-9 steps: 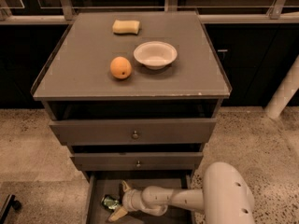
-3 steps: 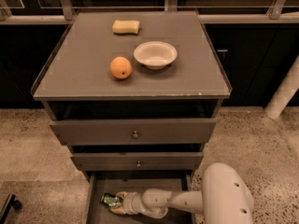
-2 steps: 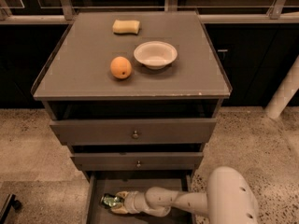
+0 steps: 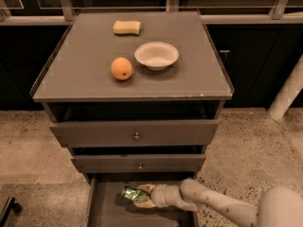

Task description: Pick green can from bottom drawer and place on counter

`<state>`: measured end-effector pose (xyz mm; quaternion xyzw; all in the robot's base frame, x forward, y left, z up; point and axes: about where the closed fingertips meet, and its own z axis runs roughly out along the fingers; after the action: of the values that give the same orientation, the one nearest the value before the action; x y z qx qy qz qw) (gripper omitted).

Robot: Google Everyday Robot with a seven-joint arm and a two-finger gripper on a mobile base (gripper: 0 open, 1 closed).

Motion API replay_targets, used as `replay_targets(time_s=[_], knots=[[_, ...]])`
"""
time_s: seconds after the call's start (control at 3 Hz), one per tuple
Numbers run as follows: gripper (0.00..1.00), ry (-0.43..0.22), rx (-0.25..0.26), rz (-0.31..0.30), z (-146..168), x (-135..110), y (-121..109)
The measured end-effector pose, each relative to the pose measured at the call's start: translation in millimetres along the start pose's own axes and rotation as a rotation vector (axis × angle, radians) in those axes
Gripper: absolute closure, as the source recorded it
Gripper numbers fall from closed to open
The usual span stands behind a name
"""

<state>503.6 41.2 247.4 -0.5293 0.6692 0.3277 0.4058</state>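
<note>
The green can [image 4: 130, 194] is held on its side just above the floor of the open bottom drawer [image 4: 102, 214], at the foot of the cabinet. My gripper [image 4: 142, 196] reaches in from the right, low over the drawer floor. Its tan fingers [image 4: 147, 188] are closed on the can's right end, one above it and one below. The can's right part is hidden between them. The counter [image 4: 85, 79] is the flat grey top of the cabinet, far above the gripper.
On the counter sit an orange [image 4: 121, 68], a white bowl [image 4: 156, 55] and a yellow sponge [image 4: 127, 27]. Two knobbed drawers [image 4: 136, 136] stick out partly above the bottom drawer and overhang it. My pale arm [image 4: 222, 207] crosses the drawer's right side.
The gripper has closed on the green can. Since the earlier frames the can has shifted a little to the right and upward with the gripper.
</note>
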Motion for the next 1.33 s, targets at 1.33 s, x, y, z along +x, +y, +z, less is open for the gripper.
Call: replay_targets(time_s=[1.33], knots=[[1.0, 0.095, 0.016, -0.078, -131, -78, -17]])
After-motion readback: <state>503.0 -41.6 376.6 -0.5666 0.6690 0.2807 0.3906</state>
